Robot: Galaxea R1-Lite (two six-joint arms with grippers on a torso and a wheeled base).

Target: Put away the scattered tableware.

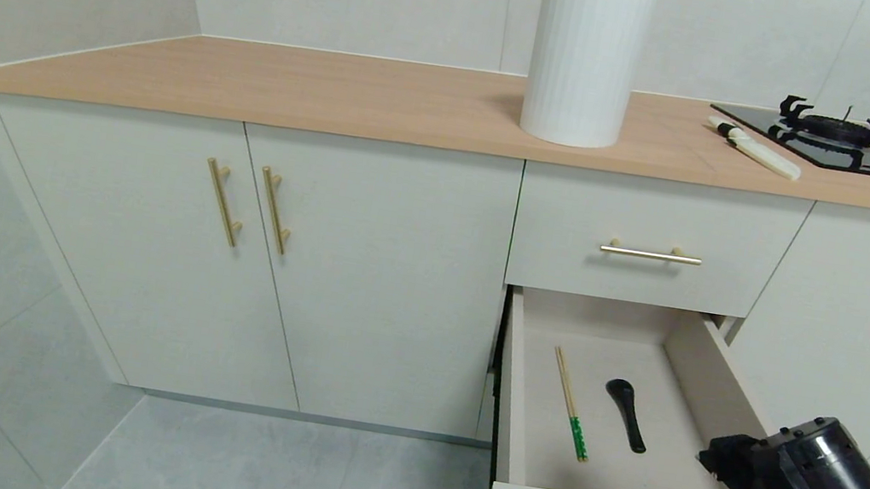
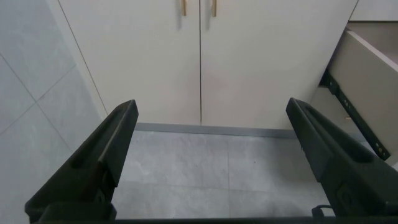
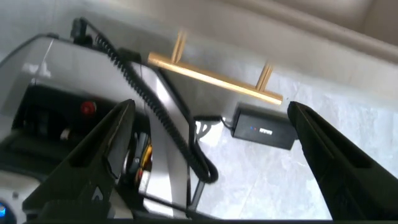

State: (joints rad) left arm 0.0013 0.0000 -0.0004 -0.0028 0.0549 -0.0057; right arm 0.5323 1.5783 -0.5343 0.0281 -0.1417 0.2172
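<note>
Open drawer [image 1: 514,394]: chopsticks [image 1: 571,405] at 9 o'clock of black spoon [image 1: 627,415], apart. Bench [image 1: 294,90]: white canister [image 1: 587,60], knife [image 1: 753,147] at its 3 o'clock. Left jaws released, facing cabinet doors [image 2: 249,56]. Right jaws released, near gold handle [image 3: 214,78].

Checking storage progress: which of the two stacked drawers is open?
The lower drawer: it is pulled out, with chopsticks and a black spoon lying inside. The upper drawer above it is shut.
</note>
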